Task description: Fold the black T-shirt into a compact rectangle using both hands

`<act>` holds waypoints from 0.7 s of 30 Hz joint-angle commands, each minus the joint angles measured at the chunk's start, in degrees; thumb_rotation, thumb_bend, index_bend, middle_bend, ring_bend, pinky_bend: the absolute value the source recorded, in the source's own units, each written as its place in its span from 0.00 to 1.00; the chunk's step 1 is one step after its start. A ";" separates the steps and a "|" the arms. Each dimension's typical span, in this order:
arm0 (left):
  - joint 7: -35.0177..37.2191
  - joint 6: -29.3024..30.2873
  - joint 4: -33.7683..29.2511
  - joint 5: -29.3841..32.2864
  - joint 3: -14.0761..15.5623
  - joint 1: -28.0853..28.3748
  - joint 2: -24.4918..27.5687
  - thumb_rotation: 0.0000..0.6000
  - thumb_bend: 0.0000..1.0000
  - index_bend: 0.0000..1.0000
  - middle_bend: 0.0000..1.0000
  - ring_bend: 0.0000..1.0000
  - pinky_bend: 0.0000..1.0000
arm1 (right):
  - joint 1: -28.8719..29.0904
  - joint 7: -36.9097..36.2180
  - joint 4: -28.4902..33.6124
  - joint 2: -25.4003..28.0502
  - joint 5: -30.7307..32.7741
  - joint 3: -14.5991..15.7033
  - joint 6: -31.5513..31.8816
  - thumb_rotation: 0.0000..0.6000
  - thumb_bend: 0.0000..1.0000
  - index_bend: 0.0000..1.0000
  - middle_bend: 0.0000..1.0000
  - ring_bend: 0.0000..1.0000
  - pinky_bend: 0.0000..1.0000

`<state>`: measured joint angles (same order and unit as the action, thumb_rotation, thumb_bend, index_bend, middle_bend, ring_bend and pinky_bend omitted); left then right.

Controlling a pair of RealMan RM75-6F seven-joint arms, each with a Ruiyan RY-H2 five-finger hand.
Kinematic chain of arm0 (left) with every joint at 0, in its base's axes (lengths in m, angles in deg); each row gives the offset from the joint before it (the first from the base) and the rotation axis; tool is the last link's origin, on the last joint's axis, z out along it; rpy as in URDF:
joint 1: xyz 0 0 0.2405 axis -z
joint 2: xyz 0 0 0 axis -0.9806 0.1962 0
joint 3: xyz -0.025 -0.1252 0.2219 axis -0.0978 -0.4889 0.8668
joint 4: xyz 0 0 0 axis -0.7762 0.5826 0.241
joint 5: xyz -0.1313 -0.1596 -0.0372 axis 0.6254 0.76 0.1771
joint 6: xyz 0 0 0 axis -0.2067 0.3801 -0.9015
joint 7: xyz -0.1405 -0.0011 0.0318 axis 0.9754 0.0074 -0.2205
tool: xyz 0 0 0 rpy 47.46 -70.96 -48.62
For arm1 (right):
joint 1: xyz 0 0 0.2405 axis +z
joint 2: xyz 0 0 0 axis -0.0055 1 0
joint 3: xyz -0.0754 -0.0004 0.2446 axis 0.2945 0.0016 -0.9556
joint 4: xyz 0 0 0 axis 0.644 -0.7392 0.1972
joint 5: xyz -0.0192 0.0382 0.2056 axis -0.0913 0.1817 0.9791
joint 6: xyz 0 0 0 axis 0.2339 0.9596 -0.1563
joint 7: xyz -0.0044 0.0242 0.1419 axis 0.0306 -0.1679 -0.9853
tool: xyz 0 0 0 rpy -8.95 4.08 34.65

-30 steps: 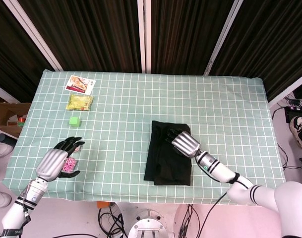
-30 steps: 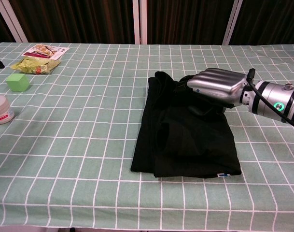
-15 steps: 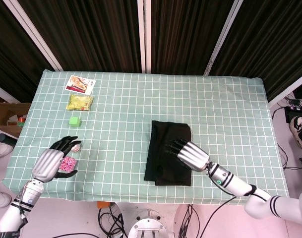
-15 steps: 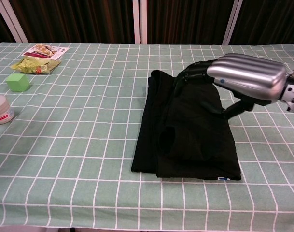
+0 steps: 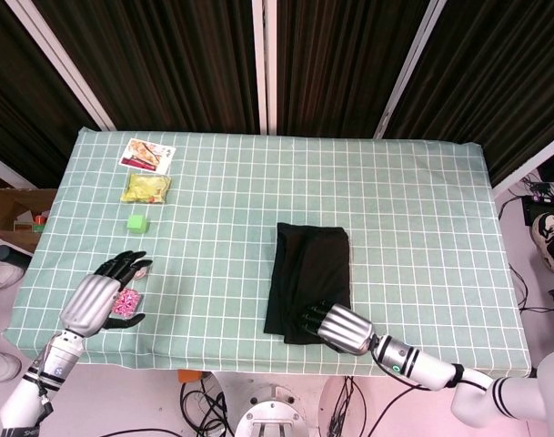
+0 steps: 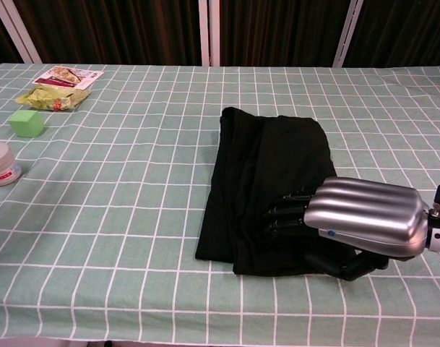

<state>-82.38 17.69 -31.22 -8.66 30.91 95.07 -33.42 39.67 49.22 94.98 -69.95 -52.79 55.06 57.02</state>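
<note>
The right hand (image 6: 353,220) is seen low over the near right corner of the black T-shirt (image 6: 266,181), its dark fingers (image 6: 286,213) extended side by side and laid flat on the cloth, nothing being gripped. In the head view the same right hand (image 5: 338,327) is placed at the near edge of the garment, fingers pointing toward the left. The left hand (image 5: 102,296) is held at the near left edge of the bench (image 5: 404,191), fingers spread apart and empty, just above a small pink packet (image 5: 125,301) and beside a white jar (image 6: 1,163).

The T-shirt is laid near the middle of the bench, slightly right of centre, folded into a long narrow rectangle with layered edges visible along its left side. At the far left corner a printed card (image 5: 147,154), a yellow-green packet (image 5: 146,188) and a green cube (image 5: 136,221) are set in a row.
</note>
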 commanded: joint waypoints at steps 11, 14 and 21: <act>-7.95 7.02 4.79 4.94 -2.27 -4.14 -0.45 1.00 0.15 0.16 0.09 0.06 0.18 | -12.03 1.71 5.98 14.41 3.74 -5.02 25.98 1.00 0.37 0.25 0.21 0.14 0.28; -9.22 10.17 8.06 5.99 -2.85 -6.00 -0.93 1.00 0.15 0.16 0.09 0.06 0.18 | -16.90 1.47 8.29 20.26 10.76 -6.13 29.02 1.00 0.29 0.11 0.14 0.08 0.20; -6.44 15.56 13.35 6.83 -2.15 -10.88 -2.14 1.00 0.15 0.16 0.09 0.06 0.18 | -25.25 -5.61 7.78 27.00 17.76 -6.29 33.14 1.00 0.23 0.00 0.03 0.00 0.02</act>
<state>-90.53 31.87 -18.79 -1.83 28.39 85.51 -35.13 17.48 46.52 102.93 -44.79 -36.37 49.18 87.91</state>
